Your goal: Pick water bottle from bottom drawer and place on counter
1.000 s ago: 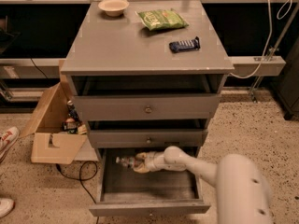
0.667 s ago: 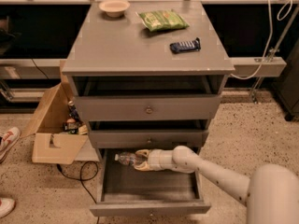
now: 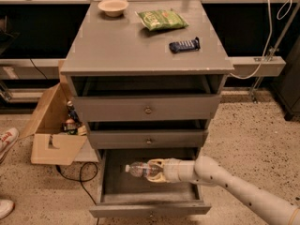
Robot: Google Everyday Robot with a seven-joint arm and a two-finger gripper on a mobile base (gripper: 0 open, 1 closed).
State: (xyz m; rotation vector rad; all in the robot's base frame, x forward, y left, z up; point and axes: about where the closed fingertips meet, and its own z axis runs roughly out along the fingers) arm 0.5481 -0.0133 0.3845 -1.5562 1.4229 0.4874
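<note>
1. Water bottle [image 3: 137, 169] lies horizontal, cap pointing left, inside the open bottom drawer [image 3: 150, 209], approx mid-width. Can't tell if it's clear of the drawer floor.
2. Gripper [image 3: 153, 170] reaches in from the right w/ fingers closed round the bottle's base half. The cap end sticks out free.
3. Risk: the hold is toward one end, so the smooth plastic could pivot or slip if lifted fast.
4. Risk: the middle drawer [image 3: 147, 138] front sits just above the bottle. A straight-up lift would prob. knock bottle or wrist on it, so pull out frontwards first.
5. Edges: some room betw. cap & left drawer wall. The arm fills the right side. The open way out is over the low front panel.
6. Counter [image 3: 117, 48]: left & front parts bare. Bowl [image 3: 113, 7], green snack bag [image 3: 161, 18] & dark blue snack bar [image 3: 184, 45] sit back/right, so aim left-front, not too close to the rim.
7. Cardboard box [image 3: 49, 139] on the floor left of the cabinet is well apart from the arm.
</note>
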